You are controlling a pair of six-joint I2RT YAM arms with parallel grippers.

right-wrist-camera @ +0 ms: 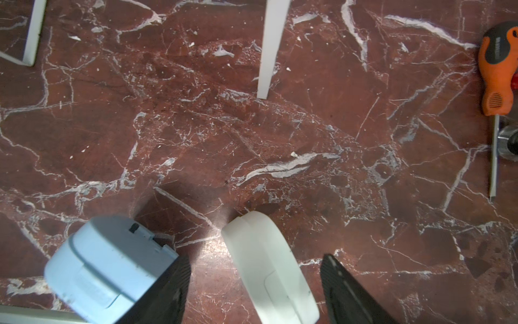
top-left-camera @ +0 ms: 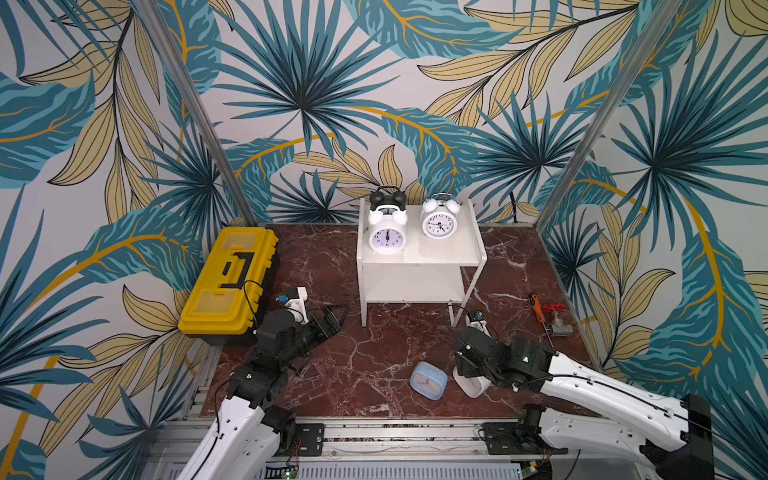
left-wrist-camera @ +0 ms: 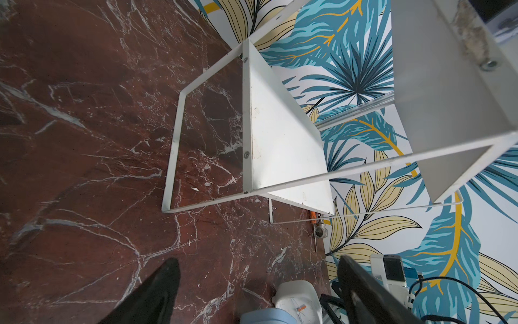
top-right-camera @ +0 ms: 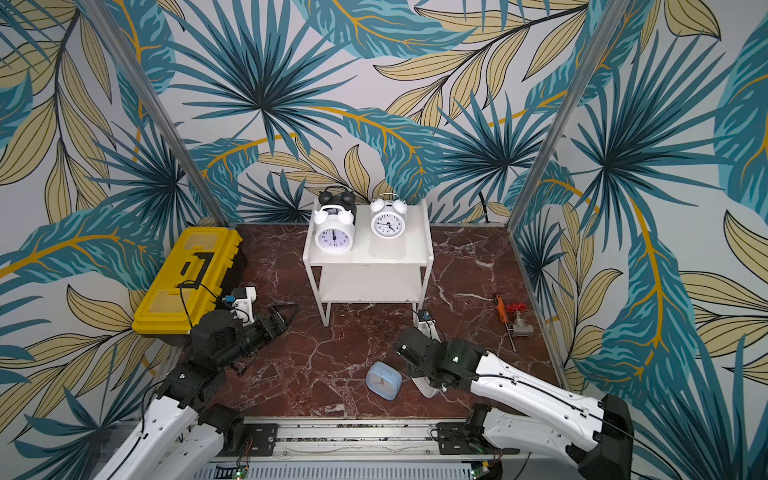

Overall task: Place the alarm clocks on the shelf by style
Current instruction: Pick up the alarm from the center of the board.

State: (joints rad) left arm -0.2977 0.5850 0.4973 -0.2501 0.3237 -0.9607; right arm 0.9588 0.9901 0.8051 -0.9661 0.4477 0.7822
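- Three twin-bell clocks stand on the top board of the shelf (top-left-camera: 419, 257), far beyond both grippers: black clock (top-left-camera: 386, 198), white bell clock (top-left-camera: 387, 235) before it, second white bell clock (top-left-camera: 439, 222) beside.
- Right gripper (right-wrist-camera: 255, 258): fingers spread; white square clock (right-wrist-camera: 269, 266) between them, unpinched; light blue square clock (right-wrist-camera: 109, 266) just outside one finger.
- Left gripper (left-wrist-camera: 258, 259): fingers spread, empty.

shelf (top-right-camera: 409, 253) top board's got three: black clock (top-right-camera: 337, 198) right behind a white bell clock (top-right-camera: 333, 236), second white bell clock (top-right-camera: 387, 223) beside them. blue clock (top-right-camera: 383, 380) is lying on the floor
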